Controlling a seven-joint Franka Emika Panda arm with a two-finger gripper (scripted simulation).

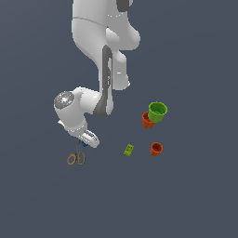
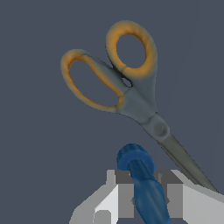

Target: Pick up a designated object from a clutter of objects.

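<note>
The blue piece (image 2: pixel 142 186) sits between the jaws of the gripper (image 2: pixel 146 197); in the wrist view a grey finger (image 2: pixel 124 197) stands on each side of it, apparently touching, so the jaws seem to be pinching it, though contact is not plain. Its long axis runs from the knobbly end, which points out toward the scissors (image 2: pixel 127 87), back into the gripper. The scissors lie just beside it, their blade passing close to one finger, handles away.

In the exterior view the gripper (image 1: pixel 86 141) hangs low over the desk (image 1: pixel 195 200) at about 8 o'clock from the centre, the blue piece (image 1: pixel 84 143) a speck under it, the scissors (image 1: pixel 76 158) at its 7 o'clock. The yellow-green block (image 1: pixel 129 149), two red cups (image 1: pixel 156 148) (image 1: pixel 148 121) and the green cup (image 1: pixel 158 111) stand well apart toward 3 o'clock. The desk is flat and dark, with open room around for a straight lift; only the scissors risk a snag.
</note>
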